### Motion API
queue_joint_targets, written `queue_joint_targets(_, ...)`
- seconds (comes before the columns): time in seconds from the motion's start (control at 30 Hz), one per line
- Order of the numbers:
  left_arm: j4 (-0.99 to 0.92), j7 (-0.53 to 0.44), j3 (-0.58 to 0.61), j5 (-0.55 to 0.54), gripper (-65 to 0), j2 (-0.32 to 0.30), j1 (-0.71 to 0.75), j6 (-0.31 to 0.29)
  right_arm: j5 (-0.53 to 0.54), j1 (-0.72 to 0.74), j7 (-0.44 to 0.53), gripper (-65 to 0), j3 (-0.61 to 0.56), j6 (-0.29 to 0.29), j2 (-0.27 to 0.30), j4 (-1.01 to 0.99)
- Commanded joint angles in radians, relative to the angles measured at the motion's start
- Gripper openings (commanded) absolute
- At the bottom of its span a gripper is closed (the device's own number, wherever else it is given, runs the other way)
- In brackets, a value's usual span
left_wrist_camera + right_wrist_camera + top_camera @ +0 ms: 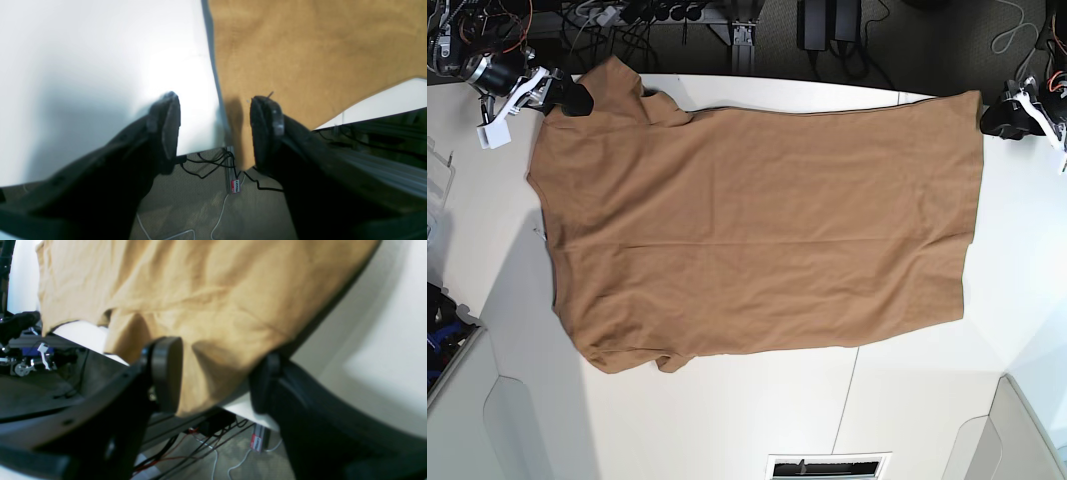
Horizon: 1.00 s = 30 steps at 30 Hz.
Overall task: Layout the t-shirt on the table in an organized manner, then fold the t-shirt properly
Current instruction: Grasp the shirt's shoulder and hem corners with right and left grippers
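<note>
Base view: t-shirt point(757, 250) flat on table point(907, 400), both end effectors spread, cables point(213, 163) beyond edge.

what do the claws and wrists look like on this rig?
Both claws are matte black. The left claw has two broad curved fingers with flat, scuffed grey-dusted pads. The right claw has rounded oval black pads. In the base view, white wrist brackets with red and black wiring sit behind each.

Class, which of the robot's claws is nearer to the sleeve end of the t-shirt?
Right. The right claw sits at the sleeve on the t-shirt, straddling its edge. The left claw is at the opposite, hem-end corner, beside the cloth.
</note>
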Motion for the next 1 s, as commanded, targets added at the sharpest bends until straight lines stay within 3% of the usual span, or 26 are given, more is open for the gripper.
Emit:
queue_joint_targets(0.0, 0.010, -0.006, -0.006, -0.011, -28.5, -0.019, 0.000, -0.006, -0.018, -0.003, -0.014, -33.3, 0.002, -0.004, 0.013, 0.008)
queue_joint_targets(0.97, 0.148, 0.047, -0.006, -0.046, -28.5, -0.019, 0.001, -0.006, -0.029, 0.042, -0.014, -33.3, 0.002, -0.004, 0.014, 0.008)
